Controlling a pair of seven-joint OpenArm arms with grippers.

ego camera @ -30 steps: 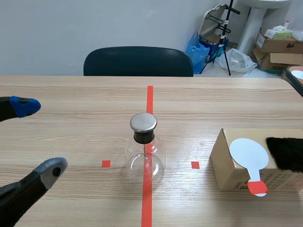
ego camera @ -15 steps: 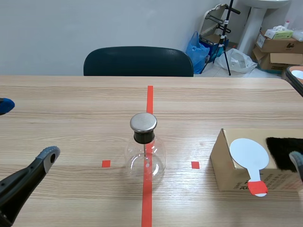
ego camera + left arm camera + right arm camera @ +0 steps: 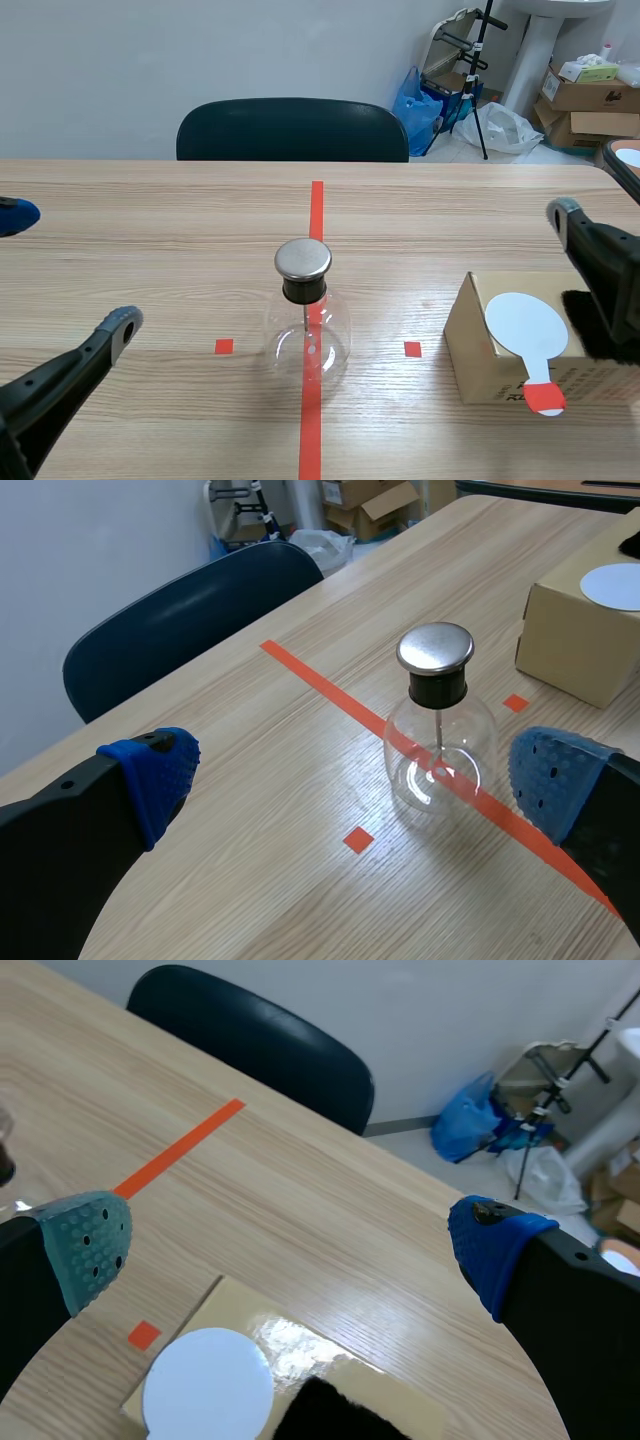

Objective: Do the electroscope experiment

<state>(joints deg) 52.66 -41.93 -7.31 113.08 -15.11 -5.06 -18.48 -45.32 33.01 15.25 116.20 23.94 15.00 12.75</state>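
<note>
Wooden table [image 3: 150, 260], black fur [image 3: 582, 322] partly behind right claw [image 3: 290, 1250]

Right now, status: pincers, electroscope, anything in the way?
Left pincer open, apart from the glass electroscope. Right pincer open, over the cardboard box. White paddle and black fur lie on the box, untouched. No obstruction seen.

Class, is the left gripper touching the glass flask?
Apart. In the scene view, bare table separates the glass flask from the open left gripper.
</note>
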